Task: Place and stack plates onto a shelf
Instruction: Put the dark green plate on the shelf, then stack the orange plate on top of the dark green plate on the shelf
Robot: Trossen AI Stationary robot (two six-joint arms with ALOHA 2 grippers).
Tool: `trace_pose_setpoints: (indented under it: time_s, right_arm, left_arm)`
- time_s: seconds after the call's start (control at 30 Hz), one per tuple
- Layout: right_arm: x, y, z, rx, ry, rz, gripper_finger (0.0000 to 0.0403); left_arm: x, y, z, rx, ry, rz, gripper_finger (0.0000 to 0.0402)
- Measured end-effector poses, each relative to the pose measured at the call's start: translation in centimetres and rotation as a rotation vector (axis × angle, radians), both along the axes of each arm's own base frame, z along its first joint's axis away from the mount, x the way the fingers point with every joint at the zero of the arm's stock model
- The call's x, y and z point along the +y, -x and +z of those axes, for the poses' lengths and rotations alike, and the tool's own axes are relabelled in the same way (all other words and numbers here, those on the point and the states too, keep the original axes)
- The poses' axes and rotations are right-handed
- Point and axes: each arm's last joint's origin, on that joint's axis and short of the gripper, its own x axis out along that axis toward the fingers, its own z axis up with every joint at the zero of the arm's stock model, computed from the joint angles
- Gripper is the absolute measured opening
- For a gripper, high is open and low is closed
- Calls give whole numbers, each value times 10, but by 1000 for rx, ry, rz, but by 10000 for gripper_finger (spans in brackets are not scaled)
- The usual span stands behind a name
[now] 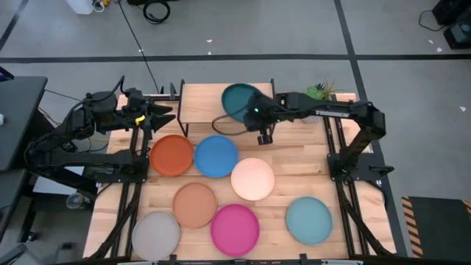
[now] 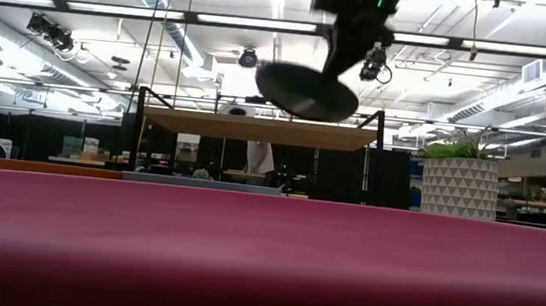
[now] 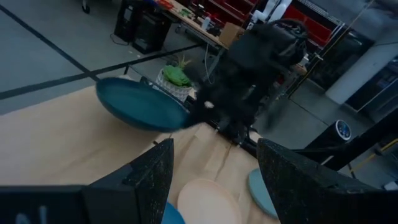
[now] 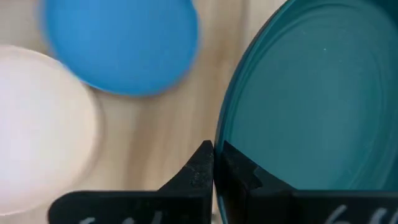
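The dark teal plate (image 1: 237, 100) hangs in the air over the right half of the light-wood shelf (image 1: 200, 103), which stands at the table's far edge. My right gripper (image 1: 257, 116) is shut on this plate. In the low view the plate (image 2: 304, 92) is tilted above the shelf board (image 2: 255, 129). My left gripper (image 1: 166, 116) is open at the shelf's left end and touches nothing. In the left wrist view its fingers frame the plate (image 3: 140, 102) and the right gripper (image 3: 239, 93). The other plates lie flat on the table. My right gripper (image 4: 214, 149) pinches the dark teal plate's rim (image 4: 225, 134) between its two fingers, on the side of the plate toward the table's near right. The fingers come from the table's right, slanting down. The plate (image 4: 305, 106) is lifted clear of the shelf and tilted.
On the tabletop lie the orange (image 1: 172, 155), blue (image 1: 216, 155), cream (image 1: 253, 179), tan (image 1: 195, 205), magenta (image 1: 235, 229), light teal (image 1: 309, 219) and grey (image 1: 156, 235) plates. A potted plant (image 1: 321, 91) stands at the far right, beside the shelf.
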Motion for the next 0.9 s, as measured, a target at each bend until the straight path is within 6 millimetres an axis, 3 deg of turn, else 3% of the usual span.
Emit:
trace_pose_setpoints:
  time_s: [0.27, 0.63, 0.9]
  right_arm:
    - [-29, 1, -14, 62, 22, -97, 33]
    - [-27, 1, -14, 53, -52, -124, 76]
    - [-18, 6, 33, 0, -46, -168, 125]
  left_arm:
    - [0, 0, -2, 14, 11, -13, 237]
    - [0, -3, -5, 64, -11, -21, 237]
    - [0, -16, -14, 137, 40, -112, 237]
